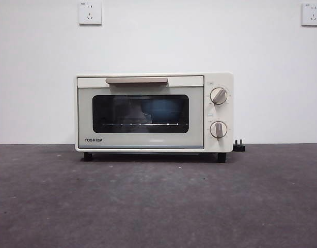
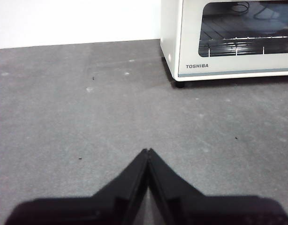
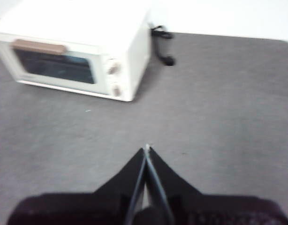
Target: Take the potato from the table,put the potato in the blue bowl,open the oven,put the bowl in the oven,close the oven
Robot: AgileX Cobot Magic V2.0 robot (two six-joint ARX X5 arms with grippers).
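Note:
The cream-white oven [image 1: 154,112] stands at the back of the table [image 1: 158,201] with its door closed. Through the dark glass the blue bowl [image 1: 162,110] shows on the rack inside. The potato is hidden. My left gripper [image 2: 147,151] is shut and empty, hovering over bare table in front of and to the left of the oven [image 2: 228,40]. My right gripper [image 3: 147,148] is also shut and empty, higher up, in front of and to the right of the oven [image 3: 73,51]. Neither arm appears in the front view.
A black power plug [image 1: 239,146] and cord [image 3: 162,44] lie by the oven's right side. Two wall sockets [image 1: 90,12] sit high on the white wall behind. The table's far edge meets the wall.

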